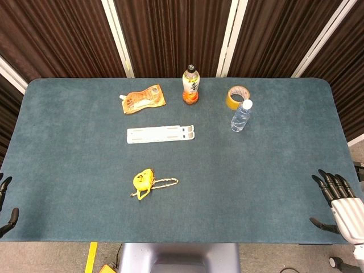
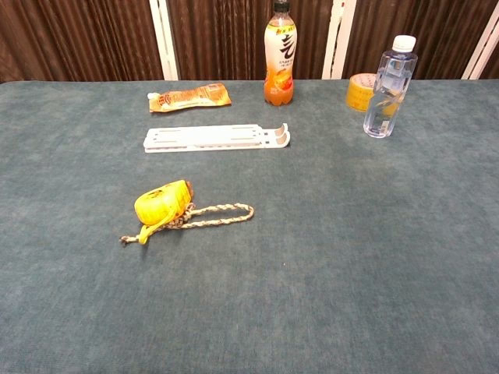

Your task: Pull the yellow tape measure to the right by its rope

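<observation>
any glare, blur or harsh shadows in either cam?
Head view: even light, sharp, no glare on the table; soft shadow under the tape measure. Chest view: sharp too, slightly grainy; clear bottle shows small highlights, rope strands resolved.

Your right hand [image 1: 340, 200]: low right corner of head view, fingers apart, holding nothing | your left hand [image 1: 5, 205]: low left edge, only dark fingertips show

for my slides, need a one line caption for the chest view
Yellow tape measure with its looped rope lying untouched on the green table, bottles behind.
</observation>
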`<state>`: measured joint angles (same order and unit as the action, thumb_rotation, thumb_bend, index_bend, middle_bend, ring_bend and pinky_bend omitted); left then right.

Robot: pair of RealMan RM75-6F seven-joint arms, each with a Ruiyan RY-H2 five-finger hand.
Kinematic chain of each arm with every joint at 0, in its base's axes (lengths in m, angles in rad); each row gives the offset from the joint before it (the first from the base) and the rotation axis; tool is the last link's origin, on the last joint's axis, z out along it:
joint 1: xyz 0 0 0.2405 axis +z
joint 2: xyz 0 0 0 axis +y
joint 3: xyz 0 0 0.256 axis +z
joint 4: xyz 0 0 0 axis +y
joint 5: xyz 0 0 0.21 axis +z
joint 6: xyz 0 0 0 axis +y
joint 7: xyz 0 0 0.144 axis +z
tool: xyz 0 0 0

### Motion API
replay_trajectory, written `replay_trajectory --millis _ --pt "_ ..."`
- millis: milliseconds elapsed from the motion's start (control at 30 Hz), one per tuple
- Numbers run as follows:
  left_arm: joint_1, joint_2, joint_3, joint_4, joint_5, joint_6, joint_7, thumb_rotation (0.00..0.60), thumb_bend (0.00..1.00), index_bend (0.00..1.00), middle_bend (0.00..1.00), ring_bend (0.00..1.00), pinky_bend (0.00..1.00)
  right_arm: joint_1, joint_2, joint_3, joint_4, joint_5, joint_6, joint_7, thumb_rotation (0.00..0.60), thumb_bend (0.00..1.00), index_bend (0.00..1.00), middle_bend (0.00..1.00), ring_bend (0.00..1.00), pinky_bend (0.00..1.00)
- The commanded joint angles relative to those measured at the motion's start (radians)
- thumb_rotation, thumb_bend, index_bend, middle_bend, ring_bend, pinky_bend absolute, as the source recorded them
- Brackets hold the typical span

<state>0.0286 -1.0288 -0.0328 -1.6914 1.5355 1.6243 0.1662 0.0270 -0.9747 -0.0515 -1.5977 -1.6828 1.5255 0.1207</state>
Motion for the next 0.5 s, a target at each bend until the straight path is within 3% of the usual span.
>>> replay_trajectory --millis 33,500 --pt "0.002 0.0 0.0 -0.001 0.005 0.007 0.0 0.6 0.45 0.05 0.0 0.0 0.12 -0.001 0.001 -0.002 -0.001 -0.003 0.001 -0.003 0.6 0.08 0.1 0.02 0.04 0.0" --pt "0.0 -0.001 0.002 -0.006 0.014 0.005 0.0 0.6 0.45 0.05 0.0 0.0 0.12 -0.018 0.001 0.004 -0.002 0.014 0.028 0.009 0.6 0.08 0.1 0.02 0.04 0.0"
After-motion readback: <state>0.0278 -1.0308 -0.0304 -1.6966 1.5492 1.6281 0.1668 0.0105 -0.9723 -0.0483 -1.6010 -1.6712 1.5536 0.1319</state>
